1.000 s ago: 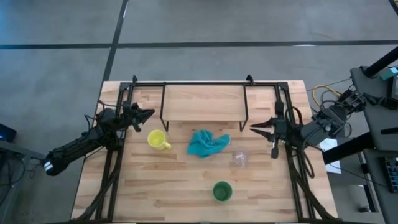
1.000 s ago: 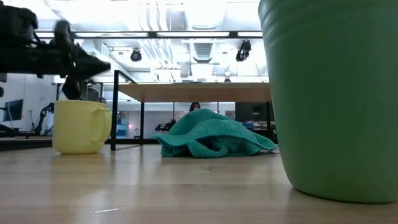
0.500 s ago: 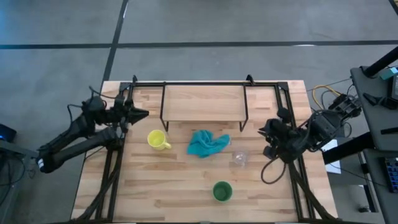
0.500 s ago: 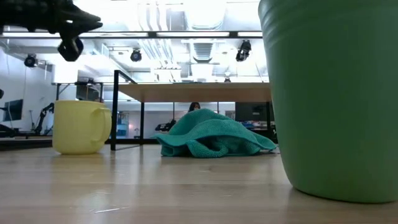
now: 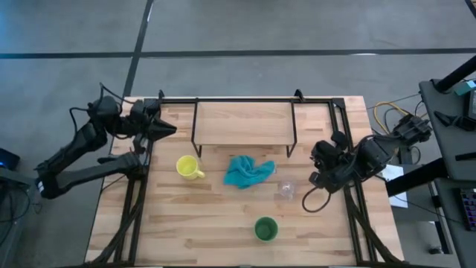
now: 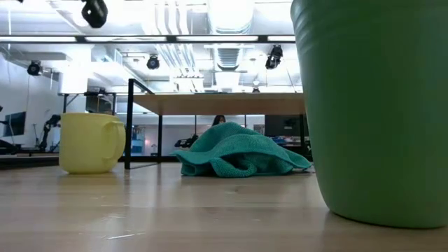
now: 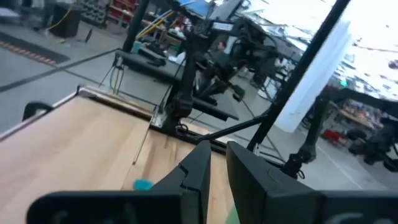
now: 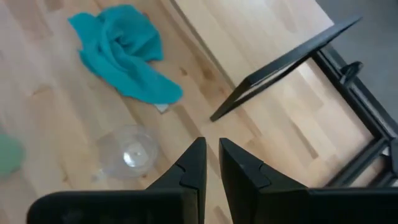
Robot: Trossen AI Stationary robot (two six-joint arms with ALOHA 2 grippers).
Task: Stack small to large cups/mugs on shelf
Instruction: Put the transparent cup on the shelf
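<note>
A: Right gripper [image 5: 314, 158], fingers pressed nearly together, hangs near the small clear glass cup [image 5: 287, 188] on the tabletop, likely since smallest goes first.

B: Left gripper [image 5: 169, 129], also closed and empty, waits by the low light-wood shelf [image 5: 243, 123].

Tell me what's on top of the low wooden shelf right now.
Nothing shows on the low light-wood plank shelf with black metal legs: its top is bare in the high view. The yellow handled mug, small clear glass cup and green cup all stand on the table. Its underside shows in the low view.
</note>
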